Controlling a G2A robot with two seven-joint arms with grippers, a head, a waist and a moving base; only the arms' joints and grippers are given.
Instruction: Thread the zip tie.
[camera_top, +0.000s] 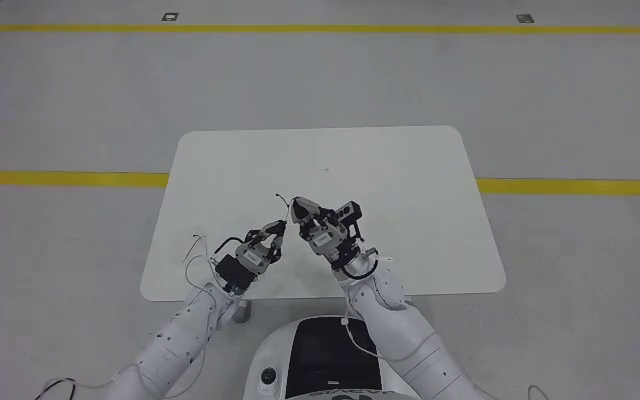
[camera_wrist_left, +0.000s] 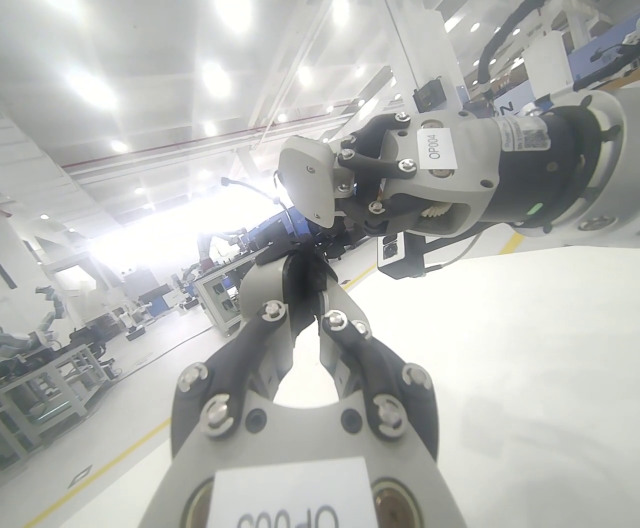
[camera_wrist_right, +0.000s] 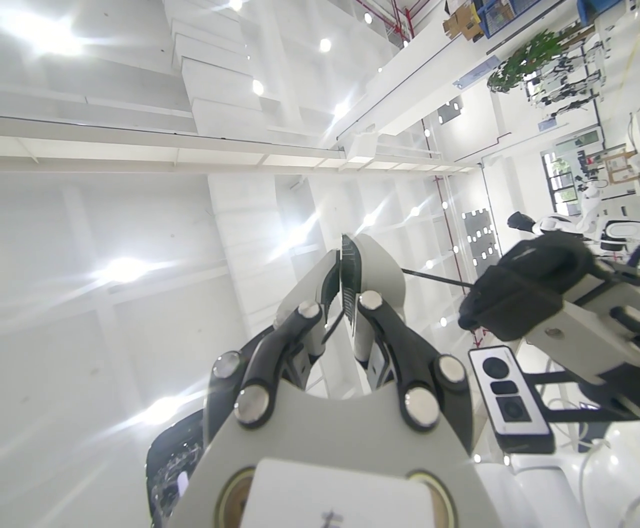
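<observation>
Left end effector (camera_wrist_left: 305, 265): nearest my lens, raised over the near half of the desk (camera_top: 400, 170). Its fingers are pressed together, and I read them as pinching one end of the zip tie (camera_wrist_right: 435, 278).
Right end effector (camera_wrist_right: 341, 270): raised over the desk's near half, tips close to the left one's. Its fingers are clamped on the zip tie, and I see a thin black strip between the pads.
Zip tie: black, held in the air above the desk, running between the two sets of fingertips. A curved end with a small head sticks out free.
Desk: white, with rounded corners.
</observation>
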